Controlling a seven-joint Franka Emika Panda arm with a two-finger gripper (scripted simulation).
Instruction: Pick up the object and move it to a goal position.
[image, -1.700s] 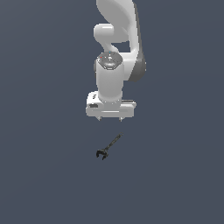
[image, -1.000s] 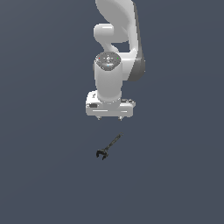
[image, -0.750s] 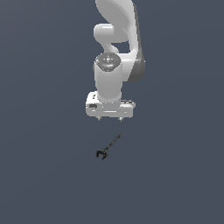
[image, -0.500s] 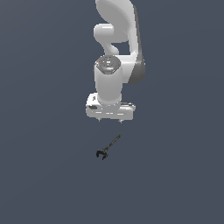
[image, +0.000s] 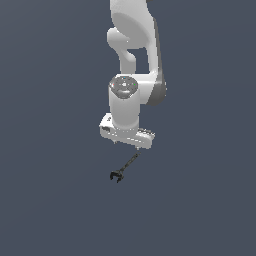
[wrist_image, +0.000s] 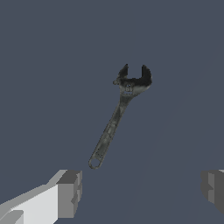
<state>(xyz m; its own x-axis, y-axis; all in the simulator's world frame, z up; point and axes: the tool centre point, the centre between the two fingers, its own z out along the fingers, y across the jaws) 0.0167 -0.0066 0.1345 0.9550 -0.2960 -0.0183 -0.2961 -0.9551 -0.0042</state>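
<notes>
Now: small black wrench (image: 123, 169) flat on dark surface (image: 55, 200), w/ forked head toward exterior view's left, ring end just under gripper (image: 126, 141). Gripper spread wide, empty, hanging above & not touching; both fingertips (wrist_image: 70, 194) visible in wrist view, apart from tool. Prob. rigid metal, light, thin, so likely slippery and prone to pivot. Best taken mid-shaft, across the narrow width, not at head.

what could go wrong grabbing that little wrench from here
The wrench is thin and lies flat, so the fingers may close over it or skid it away. It also sits ahead of the open gripper, not between the fingers, so dropping straight down would likely miss it.
</notes>
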